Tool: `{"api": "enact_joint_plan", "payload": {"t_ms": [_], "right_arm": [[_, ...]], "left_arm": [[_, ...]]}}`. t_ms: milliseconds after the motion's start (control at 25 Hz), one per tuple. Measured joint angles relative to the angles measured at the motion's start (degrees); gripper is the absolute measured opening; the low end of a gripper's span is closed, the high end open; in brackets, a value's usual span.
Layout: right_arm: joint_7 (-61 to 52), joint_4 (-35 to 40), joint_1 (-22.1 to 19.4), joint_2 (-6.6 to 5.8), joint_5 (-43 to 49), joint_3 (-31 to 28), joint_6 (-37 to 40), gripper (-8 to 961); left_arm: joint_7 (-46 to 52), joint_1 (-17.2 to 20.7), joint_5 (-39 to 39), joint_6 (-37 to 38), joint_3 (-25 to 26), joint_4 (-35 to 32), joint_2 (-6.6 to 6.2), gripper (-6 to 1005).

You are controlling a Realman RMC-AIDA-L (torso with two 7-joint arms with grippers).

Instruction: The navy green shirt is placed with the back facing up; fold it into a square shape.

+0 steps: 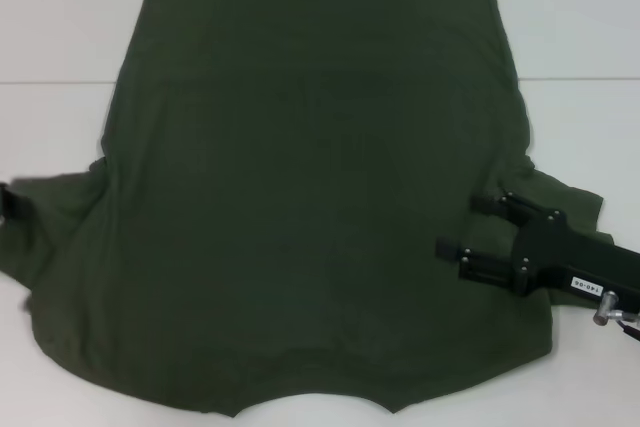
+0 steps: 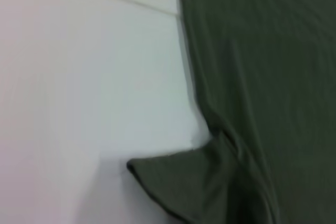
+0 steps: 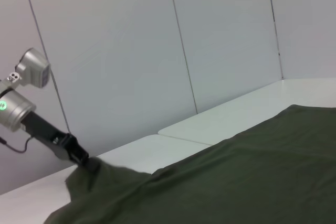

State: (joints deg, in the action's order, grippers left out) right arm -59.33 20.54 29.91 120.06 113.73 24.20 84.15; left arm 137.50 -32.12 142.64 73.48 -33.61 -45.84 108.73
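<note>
The navy green shirt (image 1: 310,197) lies spread flat on the white table (image 1: 60,37), plain side up, collar edge toward me. My right gripper (image 1: 460,225) is open, its two black fingers apart and pointing inward over the shirt's right sleeve seam. My left gripper (image 1: 8,202) shows only as a black tip at the picture's left edge, at the end of the left sleeve. In the right wrist view the left gripper (image 3: 79,156) meets that sleeve's corner, where the shirt (image 3: 252,171) rises slightly. The left wrist view shows the shirt (image 2: 262,77), its sleeve and bare table.
A seam line (image 1: 50,81) crosses the table behind the sleeves. Pale wall panels (image 3: 157,51) stand beyond the far table edge. Bare table surface lies on both sides of the shirt.
</note>
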Motion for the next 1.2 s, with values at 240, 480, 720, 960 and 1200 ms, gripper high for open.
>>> {"api": "enact_joint_plan", "payload": {"t_ms": [240,480,720,960,1200], "right_arm": [[0.0,-0.01,-0.44,0.0,0.0,-0.39,0.86,941],[0.0,0.0,-0.55,0.0,0.01,-0.39,0.85,942],[0.0,0.03,-0.56,0.0,0.01,-0.38,0.68,941],[0.0,0.03,-0.55,-0.01,0.0,-0.39,0.58,941],[0.0,-0.04,-0.84,0.0,-0.52,-0.39,1.38,942]], "left_arm": [[2.06,-0.69,0.91,3.01,1.16,-4.07,-1.98,1],[3.27,-2.33,2.71,4.92,0.86,-5.05,-2.41,1],[6.06,-4.19,2.91,7.12,0.58,-5.25,-1.95,2],[12.64,-7.47,2.76,12.34,0.57,-5.6,-0.13,2],[15.12,-9.33,2.92,10.84,0.55,-2.87,3.66,1]]}}
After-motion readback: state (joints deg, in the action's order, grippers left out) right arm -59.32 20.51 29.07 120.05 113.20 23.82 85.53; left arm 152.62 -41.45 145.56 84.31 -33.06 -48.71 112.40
